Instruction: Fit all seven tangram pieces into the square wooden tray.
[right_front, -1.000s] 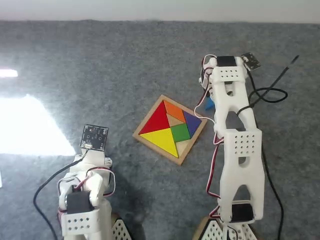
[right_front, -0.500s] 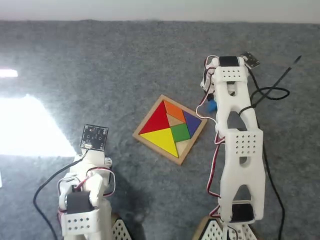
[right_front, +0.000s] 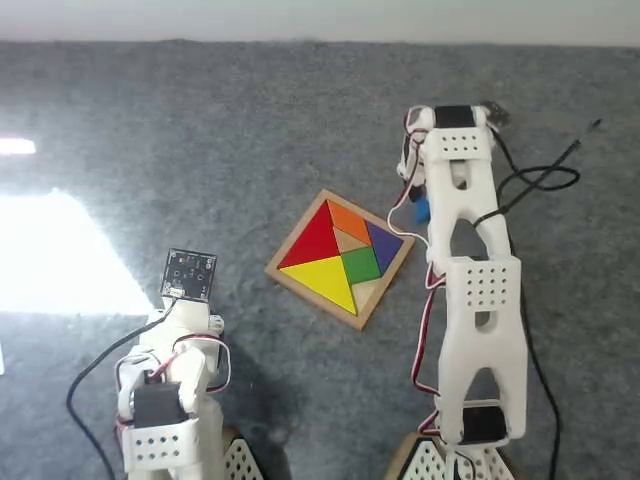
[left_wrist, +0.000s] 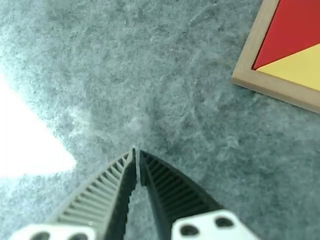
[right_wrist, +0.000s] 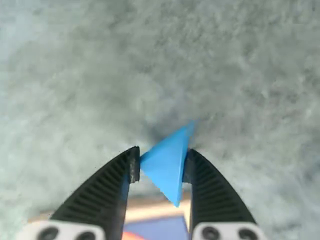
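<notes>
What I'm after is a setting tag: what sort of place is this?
Probably a robot test bench: a left arm and right arm at a grey felt table, tangram tray between.

Hiding most of blue triangle (right_front: 421, 211) beneath right arm (right_front: 484, 290), high view. Cropping wooden tray (left_wrist: 251, 50) at left wrist view's edge.

Robot lab (prob.), grey felt tabletop (right_front: 200, 120)

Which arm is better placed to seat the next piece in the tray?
Right. The right gripper is shut on the blue triangle, held just beside the wooden tray. The left gripper is shut on nothing, over the grey carpet off the tray's other side.
</notes>
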